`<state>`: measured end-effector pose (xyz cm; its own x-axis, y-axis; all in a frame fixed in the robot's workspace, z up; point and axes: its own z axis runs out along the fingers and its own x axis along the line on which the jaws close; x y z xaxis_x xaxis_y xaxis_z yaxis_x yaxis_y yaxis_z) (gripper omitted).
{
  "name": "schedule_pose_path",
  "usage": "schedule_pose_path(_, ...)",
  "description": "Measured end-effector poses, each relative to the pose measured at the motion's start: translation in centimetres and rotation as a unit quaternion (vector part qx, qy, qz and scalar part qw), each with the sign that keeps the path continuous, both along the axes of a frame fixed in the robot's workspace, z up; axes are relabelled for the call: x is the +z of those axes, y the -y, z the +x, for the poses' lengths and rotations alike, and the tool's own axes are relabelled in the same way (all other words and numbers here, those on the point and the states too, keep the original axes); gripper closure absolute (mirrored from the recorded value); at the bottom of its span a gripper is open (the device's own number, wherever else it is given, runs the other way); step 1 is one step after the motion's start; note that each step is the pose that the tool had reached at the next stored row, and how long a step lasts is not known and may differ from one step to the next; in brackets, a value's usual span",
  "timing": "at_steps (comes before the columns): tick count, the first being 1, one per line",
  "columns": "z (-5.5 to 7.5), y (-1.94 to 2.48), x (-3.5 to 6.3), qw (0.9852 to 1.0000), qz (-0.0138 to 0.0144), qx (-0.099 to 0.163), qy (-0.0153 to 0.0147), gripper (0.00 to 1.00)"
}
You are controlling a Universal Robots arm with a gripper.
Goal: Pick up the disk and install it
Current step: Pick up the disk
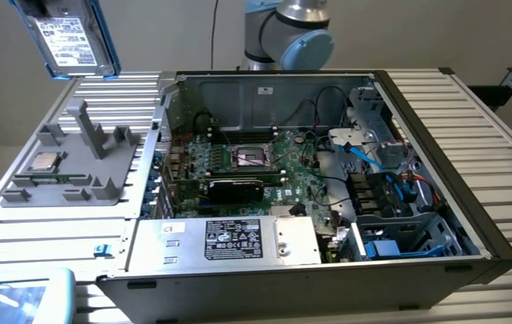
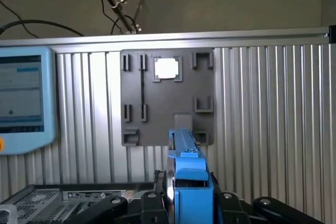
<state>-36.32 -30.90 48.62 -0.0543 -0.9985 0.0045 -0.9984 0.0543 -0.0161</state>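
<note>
The black tool (image 2: 188, 203) is gripping the flat silver disk in a blue plastic frame (image 1: 69, 34), holding it high over the grey plastic holder (image 1: 75, 162) on the ribbed metal counter (image 1: 472, 135). The open black computer case (image 1: 328, 175) is sitting beside the holder.

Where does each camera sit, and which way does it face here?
Exterior view: raised off the arm, looking down into the open computer case; the arm rises behind it.
Wrist view: on the wrist, looking past the held disk down at the grey fixture; the gripper clamps it.
Shared: disk, grey fixture, processor chip.
</note>
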Motion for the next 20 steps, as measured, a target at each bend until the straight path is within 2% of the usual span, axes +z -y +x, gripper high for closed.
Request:
schedule_pose_path(5, 1.9, 0.73, 0.22, 1.0000, 0.0000, 0.000, 0.0000, 0.63)
schedule_pose_path(16, 5.1, 1.20, 0.22, 1.0000, 0.0000, 0.000, 0.0000, 0.63)
schedule_pose_path(20, 6.3, 1.56, 0.22, 1.0000, 0.0000, 0.000, 0.0000, 0.63)
